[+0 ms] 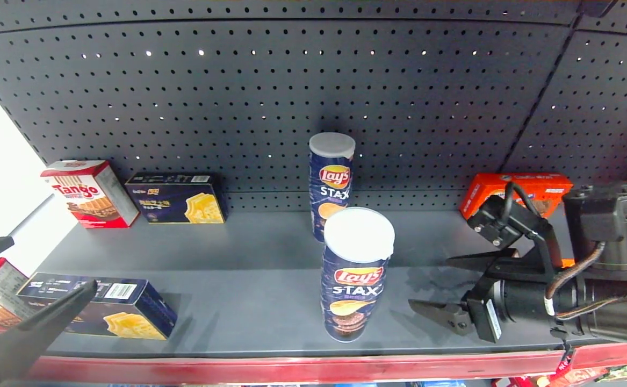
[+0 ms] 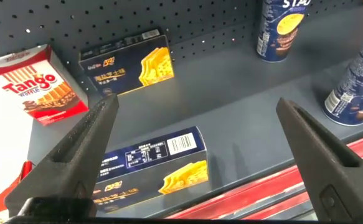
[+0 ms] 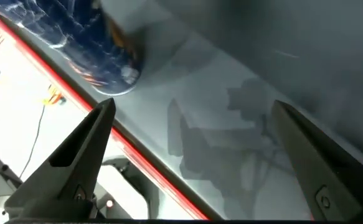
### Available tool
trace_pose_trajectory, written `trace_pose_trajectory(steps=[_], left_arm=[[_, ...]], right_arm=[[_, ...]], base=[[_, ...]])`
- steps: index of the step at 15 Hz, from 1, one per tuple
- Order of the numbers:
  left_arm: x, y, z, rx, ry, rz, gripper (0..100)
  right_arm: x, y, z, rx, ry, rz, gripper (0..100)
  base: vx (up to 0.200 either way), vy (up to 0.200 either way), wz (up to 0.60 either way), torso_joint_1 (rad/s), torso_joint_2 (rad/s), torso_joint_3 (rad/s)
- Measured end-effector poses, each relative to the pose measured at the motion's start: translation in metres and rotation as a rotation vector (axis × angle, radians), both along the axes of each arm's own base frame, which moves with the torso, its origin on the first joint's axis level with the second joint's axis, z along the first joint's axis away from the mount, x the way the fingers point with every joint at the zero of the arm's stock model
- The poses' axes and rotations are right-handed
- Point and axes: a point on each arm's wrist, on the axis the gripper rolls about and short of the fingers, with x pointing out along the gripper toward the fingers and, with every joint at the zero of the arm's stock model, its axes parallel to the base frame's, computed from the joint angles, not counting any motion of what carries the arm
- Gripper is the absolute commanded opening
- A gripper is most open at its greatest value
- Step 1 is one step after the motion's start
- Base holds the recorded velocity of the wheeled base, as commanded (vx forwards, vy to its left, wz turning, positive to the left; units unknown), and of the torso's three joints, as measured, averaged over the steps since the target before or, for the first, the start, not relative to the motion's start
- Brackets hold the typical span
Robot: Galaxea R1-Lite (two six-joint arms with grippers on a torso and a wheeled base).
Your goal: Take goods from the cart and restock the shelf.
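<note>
The tall dark-blue chip can [image 1: 357, 274] with a white plastic lid stands upright near the front edge of the dark grey metal shelf [image 1: 249, 285]. The right gripper [image 1: 429, 282] is just beside it, fingers spread, holding nothing. The left gripper [image 1: 50, 263], also spread and holding nothing, is at the front left corner.

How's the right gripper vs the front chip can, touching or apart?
Apart. In the head view, bare shelf shows between the front chip can and the open right gripper.
</note>
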Motion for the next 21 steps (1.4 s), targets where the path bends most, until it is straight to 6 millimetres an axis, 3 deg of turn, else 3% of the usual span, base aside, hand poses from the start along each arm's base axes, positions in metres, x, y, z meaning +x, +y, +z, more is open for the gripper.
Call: trace_pose_trajectory(steps=[15,21], left_arm=[[0.001,0.0,-0.001,-0.026,0.016,0.003,100],[0.001,0.0,-0.002,-0.024,0.02,0.004,100]], right_arm=[[0.021,0.037,-0.009,-0.021,0.022,0.066,100],[0.025,0.039,-0.012,-0.028,0.031,0.062,100]], base=[[0.0,0.0,0.0,0.0,0.0,0.0],[0.0,0.0,0.0,0.0,0.0,0.0]])
